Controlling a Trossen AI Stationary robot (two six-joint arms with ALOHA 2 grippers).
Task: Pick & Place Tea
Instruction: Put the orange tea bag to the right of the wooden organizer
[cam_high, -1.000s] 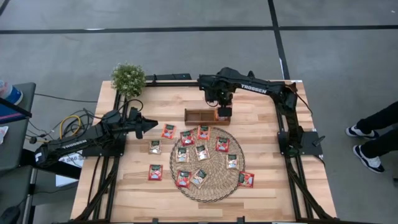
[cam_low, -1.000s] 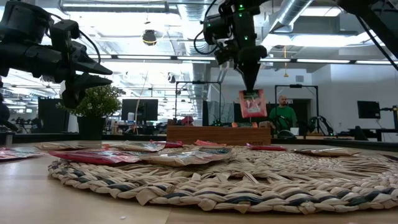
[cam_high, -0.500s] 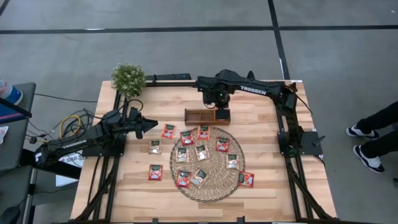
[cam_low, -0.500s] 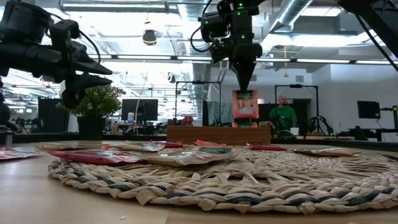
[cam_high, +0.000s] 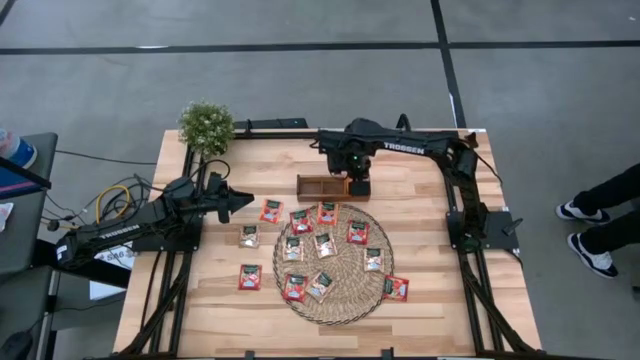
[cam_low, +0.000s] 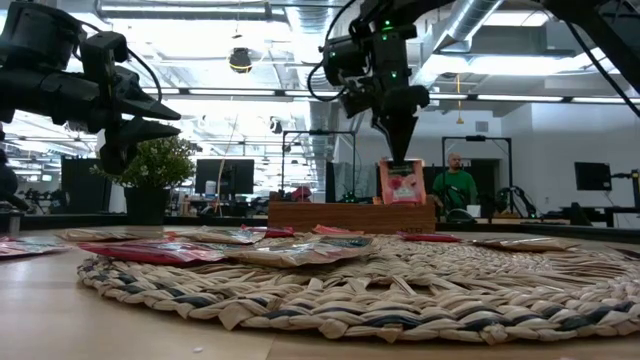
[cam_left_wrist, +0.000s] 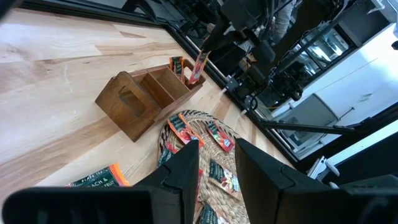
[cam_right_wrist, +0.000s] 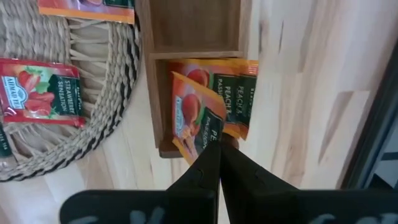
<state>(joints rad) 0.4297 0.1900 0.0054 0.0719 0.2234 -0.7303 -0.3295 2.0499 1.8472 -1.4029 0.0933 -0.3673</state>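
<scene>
I have one tea sachet (cam_right_wrist: 198, 127) pinched by its top edge in the right gripper (cam_right_wrist: 217, 163), fingers pressed together on it, so it hangs upright and can slide edge-first into the wooden tray (cam_high: 322, 186). It hangs over the tray's end compartment, the one nearest the right arm's base, its lower edge looking level with the tray's rim in the low view; whether it is already inside I cannot tell. Two other peach sachets (cam_right_wrist: 239, 99) already stand in that same compartment, just behind mine, so I judge the slot is being filled on edge to save room.

The remaining sachets (cam_high: 324, 244) lie flat on the side of the tray away from the plant (cam_high: 206, 126): most on the round wicker mat (cam_high: 345, 300) just beside the tray, a few on the bare table (cam_high: 420, 310) off the mat's edge.

My left gripper (cam_high: 240, 201) waits off the tray's other end, raised above the table, fingers apart and holding nothing, clear of the right arm's path.

Next I would lower a touch before releasing, to keep the sachet from tipping out.
</scene>
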